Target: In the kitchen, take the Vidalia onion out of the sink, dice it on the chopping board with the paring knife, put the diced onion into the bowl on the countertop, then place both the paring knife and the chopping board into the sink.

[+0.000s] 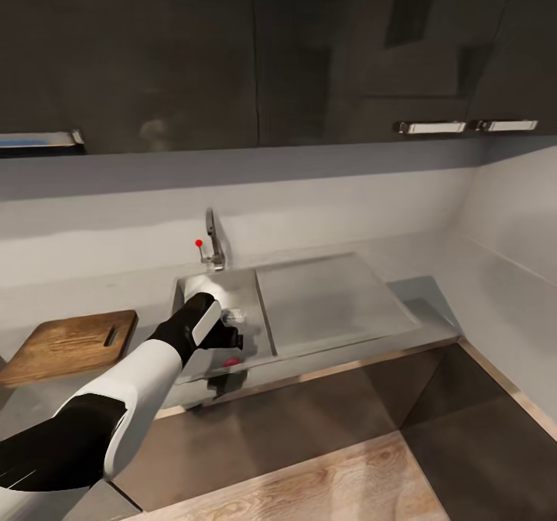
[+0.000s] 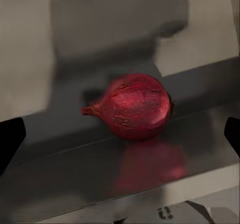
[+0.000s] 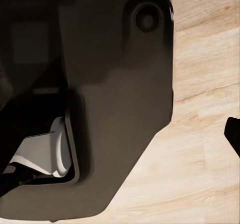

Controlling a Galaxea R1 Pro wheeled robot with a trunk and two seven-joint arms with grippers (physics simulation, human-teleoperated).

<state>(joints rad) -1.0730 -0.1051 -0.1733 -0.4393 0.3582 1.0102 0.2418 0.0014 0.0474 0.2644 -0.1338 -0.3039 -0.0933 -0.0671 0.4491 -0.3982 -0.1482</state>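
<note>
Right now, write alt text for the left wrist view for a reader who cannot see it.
A dark red onion lies on its side on the shiny grey steel floor of the sink, its reflection showing beneath it. The dark tips of the left gripper's two fingers sit wide apart at either edge of the picture, not touching the onion.

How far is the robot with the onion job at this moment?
Nothing looks finished yet. The onion lies in the sink, not gripped. In hand: the left gripper hangs over the basin, its fingers open on either side of the onion. Left: grasping, dicing on the bare chopping board, filling the bowl, then sinking knife and board.
</note>
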